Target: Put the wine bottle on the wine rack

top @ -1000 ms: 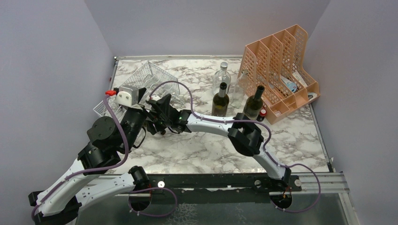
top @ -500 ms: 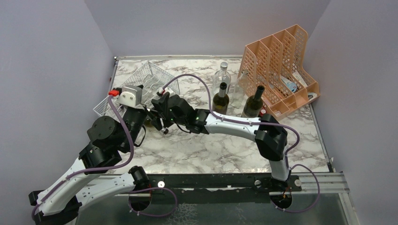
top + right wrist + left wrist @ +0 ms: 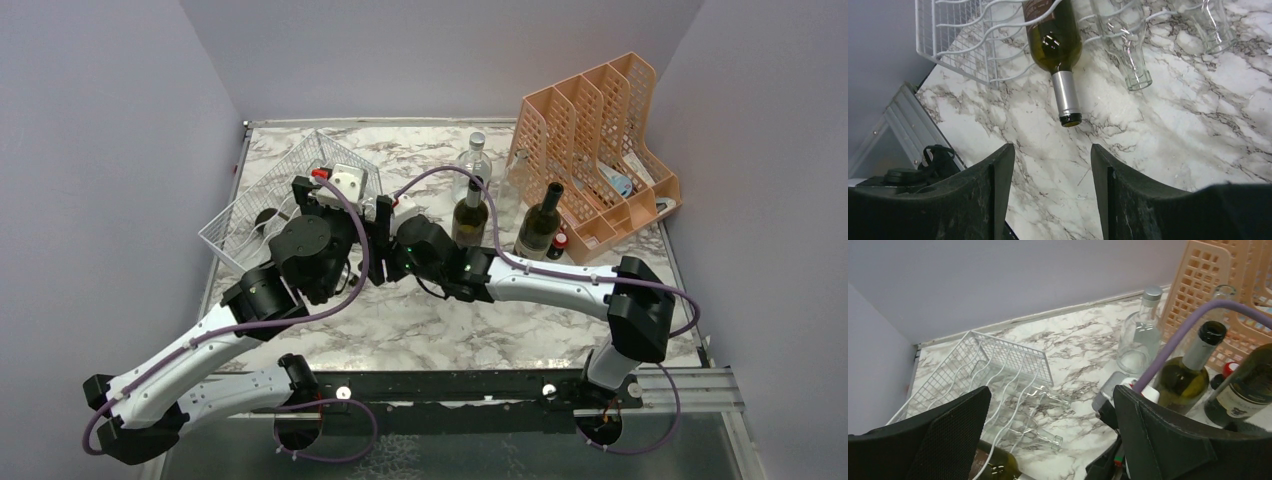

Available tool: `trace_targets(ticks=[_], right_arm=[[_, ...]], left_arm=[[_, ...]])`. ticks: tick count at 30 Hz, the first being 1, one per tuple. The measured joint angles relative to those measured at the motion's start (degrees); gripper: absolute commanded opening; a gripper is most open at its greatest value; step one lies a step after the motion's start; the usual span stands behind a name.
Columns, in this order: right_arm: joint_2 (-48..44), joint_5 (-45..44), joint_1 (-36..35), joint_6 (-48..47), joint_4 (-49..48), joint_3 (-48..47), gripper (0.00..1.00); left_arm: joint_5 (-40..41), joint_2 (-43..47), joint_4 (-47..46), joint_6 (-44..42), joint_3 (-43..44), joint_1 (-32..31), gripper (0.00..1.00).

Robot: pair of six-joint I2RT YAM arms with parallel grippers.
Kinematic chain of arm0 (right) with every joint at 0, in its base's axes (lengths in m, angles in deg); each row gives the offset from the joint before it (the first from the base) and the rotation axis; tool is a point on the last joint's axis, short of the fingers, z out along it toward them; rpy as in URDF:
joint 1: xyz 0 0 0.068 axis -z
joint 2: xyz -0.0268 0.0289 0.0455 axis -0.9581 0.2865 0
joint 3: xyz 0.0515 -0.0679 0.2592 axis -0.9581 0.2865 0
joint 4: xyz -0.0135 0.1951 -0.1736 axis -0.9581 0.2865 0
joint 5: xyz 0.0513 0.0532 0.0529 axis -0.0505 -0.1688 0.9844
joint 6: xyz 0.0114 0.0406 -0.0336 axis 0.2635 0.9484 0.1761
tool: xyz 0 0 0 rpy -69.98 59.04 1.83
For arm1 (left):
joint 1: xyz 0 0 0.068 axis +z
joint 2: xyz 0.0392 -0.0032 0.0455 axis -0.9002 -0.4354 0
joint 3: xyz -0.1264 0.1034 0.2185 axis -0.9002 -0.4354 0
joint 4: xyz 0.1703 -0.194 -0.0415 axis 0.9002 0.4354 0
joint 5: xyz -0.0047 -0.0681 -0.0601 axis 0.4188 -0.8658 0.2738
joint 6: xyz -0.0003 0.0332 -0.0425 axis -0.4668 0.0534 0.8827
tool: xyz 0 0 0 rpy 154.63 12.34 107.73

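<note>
Far-left corner of marble table [image 3: 450, 325]: wine rack [image 3: 240, 215], thin white wire, wavy cradles. In the rack, on its side: green wine bottle [image 3: 1053, 42], label end inside the wires, silver-foiled neck out past the rack's edge over bare marble, mouth toward right gripper [image 3: 1051, 150]. Hidden under the arms in the view from above. On its far side in the rack: two clear empty bottles [image 3: 1040, 394], also lying down, necks out the same way.

Jaws of right gripper parted, nothing between them, gap lined up with the bottle's mouth, short of touching it. Jaws of left gripper [image 3: 1052, 390] spread wide, released, gripping nothing; poised over the rack's right edge, close beside the right arm's wrist.

Right of the grippers, standing upright: green bottle with black cap [image 3: 469, 215], dark bottle [image 3: 541, 225], clear bottle with silver cap [image 3: 473, 162] farther back, small red-capped bottle [image 3: 558, 243]. Far right: peach perforated file holder [image 3: 590, 140], a few small items in its slots, too small to identify.
</note>
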Motion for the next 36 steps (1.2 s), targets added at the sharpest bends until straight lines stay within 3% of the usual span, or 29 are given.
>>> trace_targets(ticks=[4,13,21,29,36], right_arm=[[1.46,1.36,0.00,1.03,0.26,0.33,0.56],[3.98,3.76,0.00,5.38,0.83,3.48,0.52],[0.92,4.15,0.00,6.47,0.90,8.04,0.47],[-9.33,4.11,0.00,3.17,1.60,8.90,0.45],[-18.78,4.02,0.00,-1.84,5.68,5.53,0.45]], left_arm=[[-1.22,-3.43,1.53,1.90,1.95,4.59,0.99],[-14.62,-13.57,7.26,9.79,5.38,27.52,0.99],[-28.28,-25.31,8.15,17.03,9.14,43.58,0.99],[-41.46,-42.56,4.13,23.06,18.64,46.03,0.96],[-44.87,-54.49,-0.02,28.33,25.77,46.03,0.83]])
